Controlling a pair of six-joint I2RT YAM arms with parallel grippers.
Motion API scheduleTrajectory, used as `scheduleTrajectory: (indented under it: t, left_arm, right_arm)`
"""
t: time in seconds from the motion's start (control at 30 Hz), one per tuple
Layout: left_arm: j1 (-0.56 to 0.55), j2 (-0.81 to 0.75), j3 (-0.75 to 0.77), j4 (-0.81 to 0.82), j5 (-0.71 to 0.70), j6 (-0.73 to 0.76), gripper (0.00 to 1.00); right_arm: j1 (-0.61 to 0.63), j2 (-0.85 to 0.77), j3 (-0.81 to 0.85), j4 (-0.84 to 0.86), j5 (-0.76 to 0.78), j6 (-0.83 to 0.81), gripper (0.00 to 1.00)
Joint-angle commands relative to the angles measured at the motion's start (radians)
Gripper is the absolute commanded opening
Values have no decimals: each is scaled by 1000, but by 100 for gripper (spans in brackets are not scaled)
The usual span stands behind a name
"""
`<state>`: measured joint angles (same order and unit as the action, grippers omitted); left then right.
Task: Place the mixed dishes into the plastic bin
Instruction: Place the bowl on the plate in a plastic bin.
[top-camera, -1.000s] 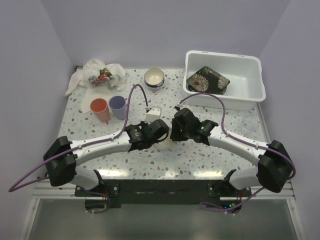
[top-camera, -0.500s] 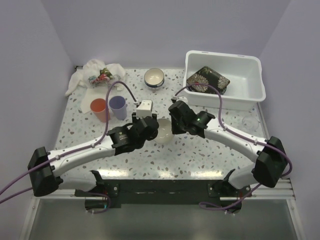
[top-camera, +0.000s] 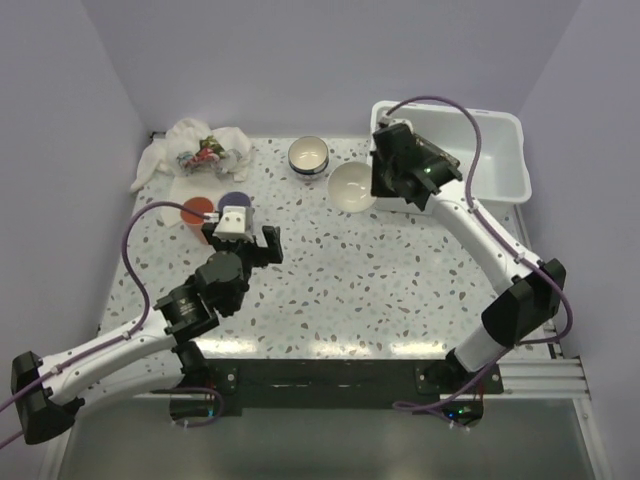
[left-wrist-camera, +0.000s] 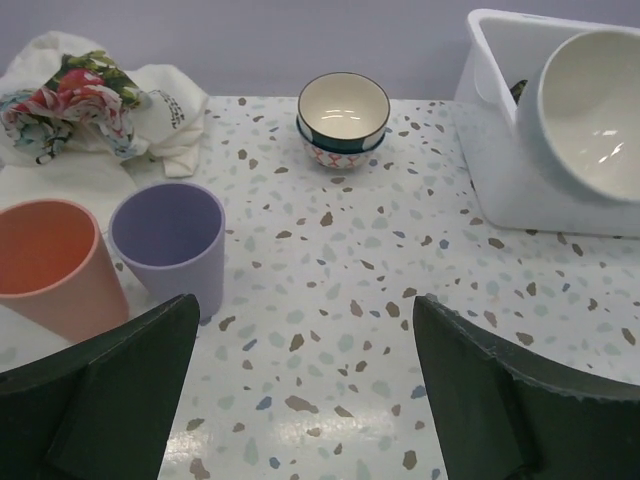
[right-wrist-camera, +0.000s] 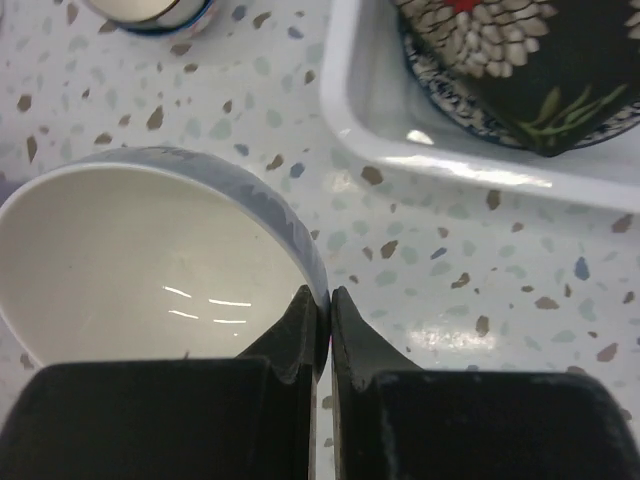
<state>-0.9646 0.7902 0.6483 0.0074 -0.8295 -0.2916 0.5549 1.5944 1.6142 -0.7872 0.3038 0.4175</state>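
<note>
Nearest, at about 8 o'clock on the speckled table (top-camera: 350, 280), the left gripper (left-wrist-camera: 300, 400) stands with its jaws spread wide and nothing between them; just beyond it, toward 10 o'clock, an orange cup (left-wrist-camera: 50, 265) and a purple cup (left-wrist-camera: 168, 240) stand upright, side by side and touching or nearly so; both look empty in the left wrist view, and from above the gripper's body partly covers them.

Past the table's middle, toward 1 o'clock, the right gripper (right-wrist-camera: 322, 300) is clamped on the rim of a white bowl (right-wrist-camera: 150, 270) with a grey-blue outside; the bowl is tipped on edge with its empty, glossy inside turned toward the left arm, and it hangs outside the plastic bin (top-camera: 490, 150), at the bin's 9 o'clock, just beside its wall; whether bowl and wall touch I cannot tell.

The bin sits at 1 to 2 o'clock; a dark floral square plate (right-wrist-camera: 520, 60) lies inside, leaning against the bin's near-left corner; from above the right arm hides it, and the right wrist view cuts it off at the frame edge.

At 12 o'clock two small bowls (left-wrist-camera: 343, 110) are stacked, the upper one cream inside and empty; the lower shows only a patterned band.

At 10 to 11 o'clock lies a crumpled white cloth (left-wrist-camera: 90, 100) with a red-green print.
</note>
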Motion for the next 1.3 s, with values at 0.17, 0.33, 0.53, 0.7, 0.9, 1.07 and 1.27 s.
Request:
scheduleTrajectory:
  t: [0.17,0.33,0.53,0.7,0.9,1.07,1.27]
  left_arm:
    - [29,49,-65,163,-16,128,93]
    - [69,109,-45,175,33,129,93]
    - [81,116,-53,184,50,127,92]
    - [83,133,-49,181,55,132,92]
    - [83,144,-45,180,67,132,91]
    - [83,155,-42,175,72,132,91]
    - [81,159,-39,175,78,134,91]
  right_arm:
    - [-263,229,410,-76,17,-22,0]
    - [-360,396,572,-112,8,18,0]
    - [-437,492,650,-104,18,66,0]
    - [-493,541,642,-73,5,96,0]
    - [-538,607,655,-44,-69,121,0]
    - [-544,647,662,-35,-91,135,0]
    - [-546,677,651,-20,-124,141,0]
